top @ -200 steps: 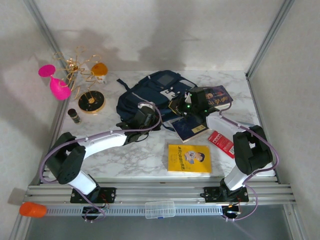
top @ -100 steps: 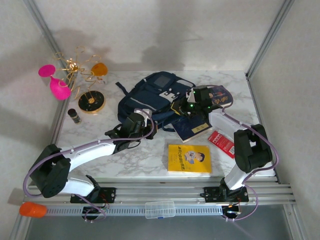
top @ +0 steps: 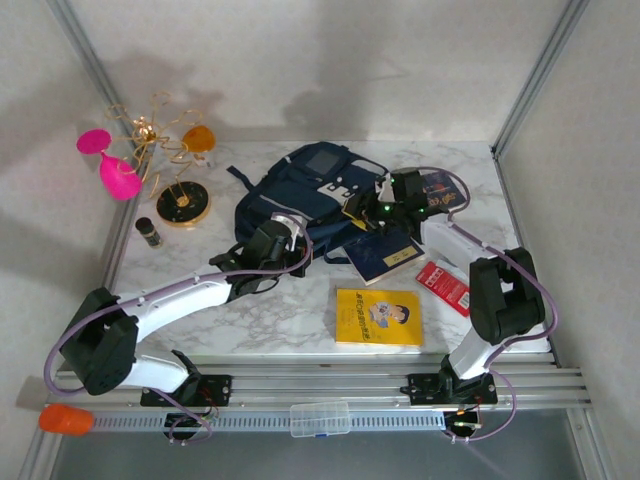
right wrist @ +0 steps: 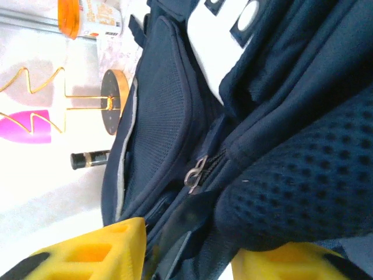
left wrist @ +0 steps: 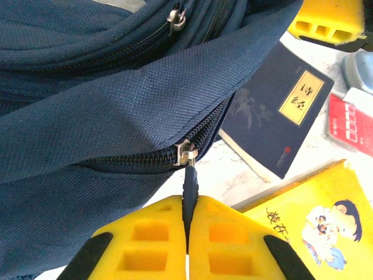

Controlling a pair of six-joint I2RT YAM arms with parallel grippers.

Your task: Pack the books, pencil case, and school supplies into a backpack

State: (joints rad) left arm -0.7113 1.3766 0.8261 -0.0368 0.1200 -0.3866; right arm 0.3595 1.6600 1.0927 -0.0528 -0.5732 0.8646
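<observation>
1. Two yellow moulded pads of the left gripper (left wrist: 187, 205) are pressed tight together on the thin black zip pull (left wrist: 189, 184) of the backpack (left wrist: 116, 105). The pull runs straight up from the pinch to a small metal slider (left wrist: 186, 153).
2. From above, the backpack lies flat at the back middle of the marble-patterned table (top: 280, 300). The left gripper is at its near edge and the right gripper (right wrist: 189, 248) at its right side. The bag is coarse woven navy cloth, soft and rumpled, with white-grey patches and metal zip sliders.
3. The right gripper's fingers stand well apart. Between them are a puffy fold of dark mesh padding and a flat dark strap. I cannot tell whether either pad touches the cloth.
4. The navy book (top: 385, 255) is thin and matt with a gold label. It lies just beside the backpack's near right corner, below the right gripper.
5. The yellow book (top: 378, 317), with its cartoon figure, lies nearer the front edge, apart from the bag.
6. The red packet (top: 442, 287) is small and flat with white print. It lies to the right of the navy book.
7. The dark glossy book (top: 443, 188) sits at the far right, partly behind the right arm.
</observation>
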